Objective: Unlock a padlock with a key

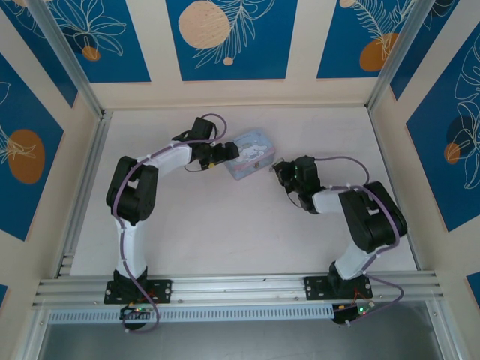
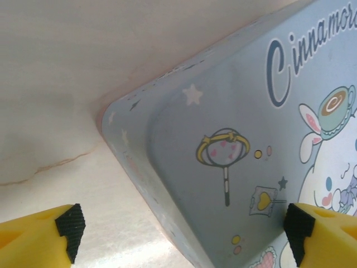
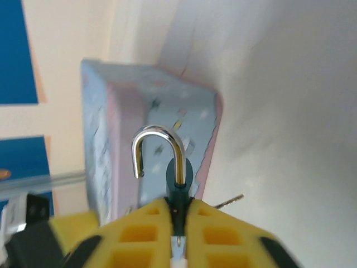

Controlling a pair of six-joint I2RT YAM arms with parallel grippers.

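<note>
In the right wrist view the tiny dark bluish-grey padlock (image 3: 179,190) is pinched between my yellow fingers (image 3: 150,223), with the right gripper (image 3: 178,207) shut on its body. Its silver shackle (image 3: 159,140) stands swung open, the free end hanging clear on the left. A thin metal sliver that looks like the key (image 3: 229,200) pokes out just right of the fingers; its head is hidden. From above, the right gripper (image 1: 283,174) sits just right of the tin. My left gripper (image 2: 184,237) is open, its fingertips (image 2: 70,230) straddling the tin's corner.
The pastel blue cartoon-printed tin (image 1: 251,154) lies mid-table between both grippers; its lid (image 2: 245,139) is close under the left wrist camera and its side wall (image 3: 184,111) rises behind the padlock. Walls and an aluminium frame (image 1: 86,187) bound the table.
</note>
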